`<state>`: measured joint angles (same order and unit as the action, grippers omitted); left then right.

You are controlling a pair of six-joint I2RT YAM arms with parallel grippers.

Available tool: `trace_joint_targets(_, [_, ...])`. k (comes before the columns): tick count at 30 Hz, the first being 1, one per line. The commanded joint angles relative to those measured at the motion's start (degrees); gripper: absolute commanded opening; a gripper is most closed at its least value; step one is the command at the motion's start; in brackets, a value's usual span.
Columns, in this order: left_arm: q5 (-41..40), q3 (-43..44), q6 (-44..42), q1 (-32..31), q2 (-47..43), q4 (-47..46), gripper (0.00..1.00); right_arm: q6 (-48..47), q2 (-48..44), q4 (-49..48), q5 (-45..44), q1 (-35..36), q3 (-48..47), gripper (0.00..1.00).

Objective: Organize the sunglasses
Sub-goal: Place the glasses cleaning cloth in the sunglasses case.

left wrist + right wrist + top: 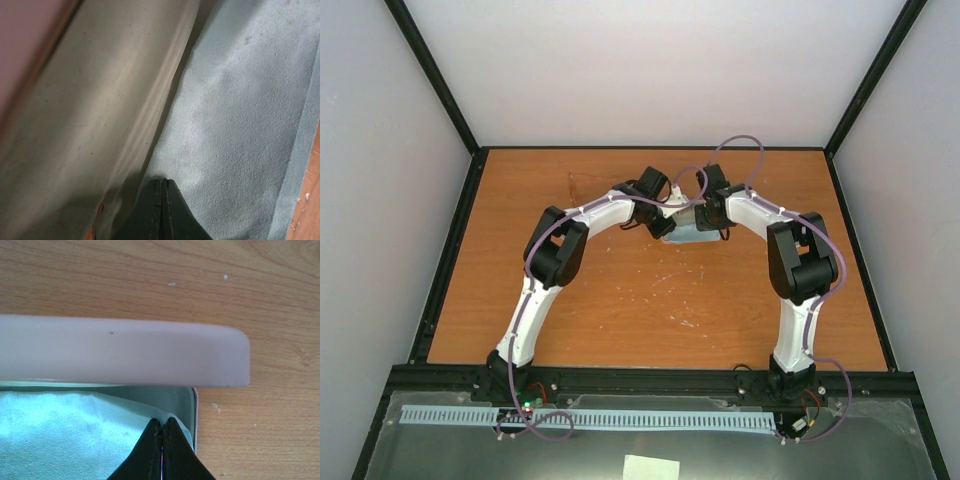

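The sunglasses are hidden in every view. The pink case (125, 350) lies open at mid table, its lid raised above a pale green lining. The blue-grey cloth (60, 435) lies inside it. My right gripper (161, 422) is shut on a raised fold of the cloth near the case's right end. My left gripper (163, 182) is shut, its tips against the cloth (235, 115) beside the case's pale inner wall (100, 110). A small orange sliver (94, 225) shows at that wall's foot; I cannot tell what it is. In the top view both grippers meet over the case (685, 237).
The wooden table (650, 300) has a black raised rim on all sides, with grey walls behind it. Both arms arch inward from the near edge. Bare wood shows right of the case (260, 405).
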<state>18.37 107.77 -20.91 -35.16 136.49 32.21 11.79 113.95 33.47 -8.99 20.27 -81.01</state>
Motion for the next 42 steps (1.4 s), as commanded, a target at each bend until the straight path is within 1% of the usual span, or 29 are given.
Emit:
trace_joint_targets(1, [-0.4,1.2,-0.8,-1.0,1.9,3.0,0.00,0.1,-2.4,-1.4,-0.2,0.1,0.9,0.03])
trace_joint_targets(12, [-3.2,1.4,-1.1,-1.0,-1.2,0.9,0.00,0.4,-3.2,-2.2,-0.6,0.1,1.3,0.03])
trace_joint_targets(24, [-8.2,1.4,-2.5,-1.0,-3.6,-0.9,0.00,0.6,-3.0,-2.8,-0.3,0.0,1.2,0.03])
trace_joint_targets(34, [-7.4,1.8,-2.0,-1.0,-4.1,-1.0,0.00,0.8,-3.2,-3.1,-0.3,0.0,0.8,0.03])
trace_joint_targets(42, [-4.4,1.2,-1.5,-1.1,-3.6,0.6,0.01,0.9,-2.5,-3.5,0.4,0.1,0.7,0.03])
